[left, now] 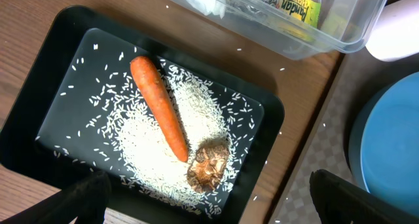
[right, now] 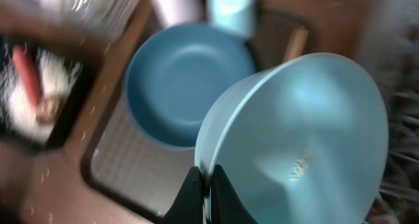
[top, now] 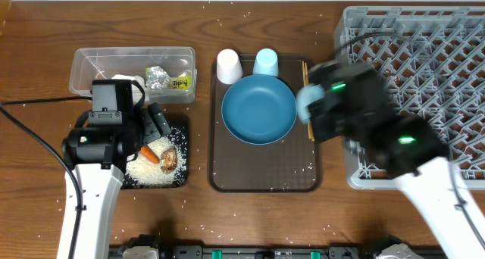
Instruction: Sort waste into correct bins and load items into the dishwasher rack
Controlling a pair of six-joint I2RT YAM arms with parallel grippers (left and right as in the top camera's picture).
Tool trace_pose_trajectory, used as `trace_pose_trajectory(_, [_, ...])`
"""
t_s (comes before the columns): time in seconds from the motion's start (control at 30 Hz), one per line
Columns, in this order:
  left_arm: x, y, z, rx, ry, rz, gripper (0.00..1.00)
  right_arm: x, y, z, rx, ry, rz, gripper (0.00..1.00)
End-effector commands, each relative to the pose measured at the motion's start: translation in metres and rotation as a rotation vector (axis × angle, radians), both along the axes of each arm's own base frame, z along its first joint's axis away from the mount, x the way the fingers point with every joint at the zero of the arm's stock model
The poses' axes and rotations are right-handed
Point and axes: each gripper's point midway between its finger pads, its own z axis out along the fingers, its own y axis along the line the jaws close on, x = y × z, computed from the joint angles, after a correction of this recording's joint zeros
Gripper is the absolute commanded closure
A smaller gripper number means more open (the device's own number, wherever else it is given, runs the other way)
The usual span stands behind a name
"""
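The right gripper (right: 208,179) is pinching shut on the rim of the light-blue bowl (right: 301,132), holding it above the right edge of the brown serving tray (top: 227,176), between the dark-blue plate (top: 258,109) and the dishwasher rack (top: 424,39). The left gripper (top: 157,125) is hanging wide open and empty over the black tray (left: 59,67), where the carrot (left: 160,109) is lying. Loading the bowl is seemingly the step in hand. The next move is calling for a carry rightward and a seating between pegs.

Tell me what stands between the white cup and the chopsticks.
The light-blue cup stands between the white cup and the chopsticks, on the brown tray; the overhead view shows it.
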Motion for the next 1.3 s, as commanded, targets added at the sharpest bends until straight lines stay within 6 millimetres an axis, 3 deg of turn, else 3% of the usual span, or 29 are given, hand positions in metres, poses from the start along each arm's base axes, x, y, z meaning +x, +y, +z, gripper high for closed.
trace_pose_trajectory(0.0, [-0.001,0.002,-0.002,0.01,0.009,0.001,0.02,0.006,-0.023,0.023,0.113,-0.032,0.026,0.99])
trace_pose_trajectory(0.27, [-0.001,0.002,-0.002,0.01,0.009,0.001,0.02,0.041,-0.107,0.053,0.429,-0.13,-0.037,0.99])
trace_pose_trajectory(0.43, [-0.001,0.002,-0.002,0.01,0.009,0.001,0.02,0.062,-0.147,0.061,0.601,-0.21,0.005,0.99])
trace_pose_trajectory(0.73, [-0.001,0.002,-0.002,0.01,0.009,0.001,0.02,0.107,-0.193,0.025,0.8,-0.237,0.075,0.99])
trace_pose_trajectory(0.9, [-0.001,0.002,-0.002,0.01,0.009,0.001,0.02,0.131,-0.221,0.004,0.867,-0.216,0.016,0.99])
trace_pose_trajectory(1.07, [-0.001,0.002,-0.002,0.01,0.009,0.001,0.02,0.134,-0.223,0.002,0.891,-0.209,0.023,0.99])
trace_pose_trajectory(1.27, [-0.001,0.002,-0.002,0.01,0.009,0.001,0.02,0.125,-0.185,0.037,0.856,-0.251,0.139,0.91])
